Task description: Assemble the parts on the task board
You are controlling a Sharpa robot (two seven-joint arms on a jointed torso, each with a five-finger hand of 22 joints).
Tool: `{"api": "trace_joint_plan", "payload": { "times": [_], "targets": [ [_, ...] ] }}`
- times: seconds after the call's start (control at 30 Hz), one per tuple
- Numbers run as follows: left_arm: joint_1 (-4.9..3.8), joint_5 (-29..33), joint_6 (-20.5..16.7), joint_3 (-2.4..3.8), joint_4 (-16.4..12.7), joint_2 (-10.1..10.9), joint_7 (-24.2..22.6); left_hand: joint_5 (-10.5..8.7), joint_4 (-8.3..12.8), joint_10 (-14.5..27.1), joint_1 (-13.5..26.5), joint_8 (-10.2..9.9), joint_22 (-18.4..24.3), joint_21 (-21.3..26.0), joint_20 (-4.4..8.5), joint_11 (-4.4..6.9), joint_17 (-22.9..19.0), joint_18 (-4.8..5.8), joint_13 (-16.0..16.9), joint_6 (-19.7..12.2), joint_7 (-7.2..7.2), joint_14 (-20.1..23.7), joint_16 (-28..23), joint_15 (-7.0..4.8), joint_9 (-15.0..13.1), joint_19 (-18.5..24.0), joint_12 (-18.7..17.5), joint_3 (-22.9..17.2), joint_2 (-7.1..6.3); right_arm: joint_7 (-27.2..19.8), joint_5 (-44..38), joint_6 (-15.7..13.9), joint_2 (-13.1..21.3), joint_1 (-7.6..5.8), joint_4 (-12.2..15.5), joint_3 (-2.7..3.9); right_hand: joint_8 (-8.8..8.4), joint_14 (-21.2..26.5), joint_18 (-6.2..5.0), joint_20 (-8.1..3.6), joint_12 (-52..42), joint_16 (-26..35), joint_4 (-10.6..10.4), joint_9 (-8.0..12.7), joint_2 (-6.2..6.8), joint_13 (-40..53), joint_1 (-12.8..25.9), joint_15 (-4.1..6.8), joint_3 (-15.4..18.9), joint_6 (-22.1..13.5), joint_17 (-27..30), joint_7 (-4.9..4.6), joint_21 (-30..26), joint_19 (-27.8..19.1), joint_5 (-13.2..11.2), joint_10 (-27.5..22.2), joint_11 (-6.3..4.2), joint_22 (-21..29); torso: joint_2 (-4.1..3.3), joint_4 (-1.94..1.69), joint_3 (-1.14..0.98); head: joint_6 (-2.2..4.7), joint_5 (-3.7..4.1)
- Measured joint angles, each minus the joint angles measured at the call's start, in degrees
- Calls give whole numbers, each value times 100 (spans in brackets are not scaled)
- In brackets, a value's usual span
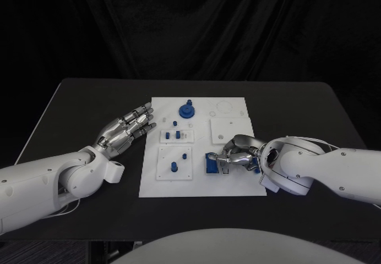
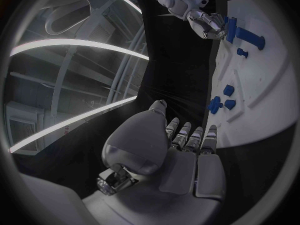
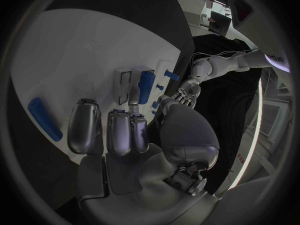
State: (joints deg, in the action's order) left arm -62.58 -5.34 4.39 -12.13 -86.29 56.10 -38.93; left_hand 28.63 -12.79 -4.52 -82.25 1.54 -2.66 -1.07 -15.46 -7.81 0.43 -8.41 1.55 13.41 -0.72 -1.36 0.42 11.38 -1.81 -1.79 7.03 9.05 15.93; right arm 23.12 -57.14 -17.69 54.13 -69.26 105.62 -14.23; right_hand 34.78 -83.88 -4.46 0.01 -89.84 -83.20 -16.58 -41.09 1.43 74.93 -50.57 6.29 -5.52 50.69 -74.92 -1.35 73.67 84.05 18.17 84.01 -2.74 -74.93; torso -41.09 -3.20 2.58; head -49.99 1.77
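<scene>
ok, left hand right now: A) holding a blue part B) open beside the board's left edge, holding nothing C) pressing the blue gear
B: the left hand lies with fingers spread, holding nothing, over the black table just off the left edge of the task board.

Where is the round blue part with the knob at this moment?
In the head view, the round blue part stands at the far end of the task board, ahead of the left hand.
</scene>
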Motion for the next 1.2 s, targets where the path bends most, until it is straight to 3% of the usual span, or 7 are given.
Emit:
{"api": "trace_joint_plan", "payload": {
  "times": [0.43, 0.63, 0.77, 0.87, 0.97, 1.2],
  "targets": [
    [4, 0, 7, -1, 4, 8, 0, 0, 0, 0, 0, 0, -6, 0, 0, 0, -1, 0, -1, 0, 0, 0, 23, 0, 1, 0, 0, 0, 0, -27, -4, -11, 91, 0, 21, 0, -22, 0, -1, 0, 0, 0, -16, -32, -160, -1, 204, 0, 236, 0, 0, 0, 0, 0, -281, 1, -1, 0, -1, 1, -1, 0, -31],
    [6, 0, 9, -1, -2, 15, 0, 0, 24, 0, 0, 0, -6, 0, 0, 0, -1, 0, -1, 0, 0, 0, 22, -1, 1, 0, 22, -23, 0, -125, -4, -91, 252, 0, 122, 0, -22, 0, 0, 0, 0, 0, 65, -84, -207, -1, -103, 0, 280, 20, 0, -20, 0, 0, 107, 1, -1, 0, -2, -2, 0, 0, -47],
    [8, 0, 9, -1, -4, 24, 0, 0, 23, -18, 0, 0, -12, -22, 0, -17, -2, 0, -1, 0, 0, 0, 23, -1, 1, 0, 22, -24, 0, -203, -4, -175, 431, 0, 236, -1, -22, 0, 0, 0, 0, 0, 88, -96, -203, -1, -209, 0, 304, 40, 0, 0, 0, 0, 221, 1, -1, 0, -2, -2, 0, 0, -48],
    [9, -1, 9, -1, -8, 31, 0, 0, 23, -20, 0, 0, -13, -23, 0, -19, -2, 1, -1, 0, 0, 0, 22, 0, 1, 0, 23, -23, 0, -245, -3, -236, 598, 0, 329, -1, -22, 0, -1, 0, 0, 0, 92, -101, -187, -2, -271, 0, 308, 40, 0, 0, 0, 0, 279, 1, -1, 0, -2, -2, 0, 0, -54],
    [10, -1, 9, -1, -10, 40, 0, 0, 23, -20, 0, 0, -13, -23, 0, -20, 3, 1, -1, 0, 0, -21, 22, 20, 2, 0, 22, -23, 0, -263, -5, -289, 796, 0, 395, -1, -45, 0, 0, 0, 0, 0, 190, -113, -151, -2, -493, 0, 297, 40, 0, 0, 28, 0, 580, 1, -1, 0, -2, -2, 0, 0, -63],
    [12, -1, 7, -1, -28, 43, 0, 0, 23, -20, 0, 0, -18, -23, 0, -19, 2, 0, -1, 0, 0, -21, 22, 20, 2, 0, 22, -23, 0, -246, -123, -435, 1297, 0, 494, -4, -68, 0, 0, 0, 0, -22, 296, -117, -78, -2, -719, 0, 306, 50, 1, 10, 28, 0, 959, 1, -1, 0, -1, 1, 0, 0, -33]
  ]
}}
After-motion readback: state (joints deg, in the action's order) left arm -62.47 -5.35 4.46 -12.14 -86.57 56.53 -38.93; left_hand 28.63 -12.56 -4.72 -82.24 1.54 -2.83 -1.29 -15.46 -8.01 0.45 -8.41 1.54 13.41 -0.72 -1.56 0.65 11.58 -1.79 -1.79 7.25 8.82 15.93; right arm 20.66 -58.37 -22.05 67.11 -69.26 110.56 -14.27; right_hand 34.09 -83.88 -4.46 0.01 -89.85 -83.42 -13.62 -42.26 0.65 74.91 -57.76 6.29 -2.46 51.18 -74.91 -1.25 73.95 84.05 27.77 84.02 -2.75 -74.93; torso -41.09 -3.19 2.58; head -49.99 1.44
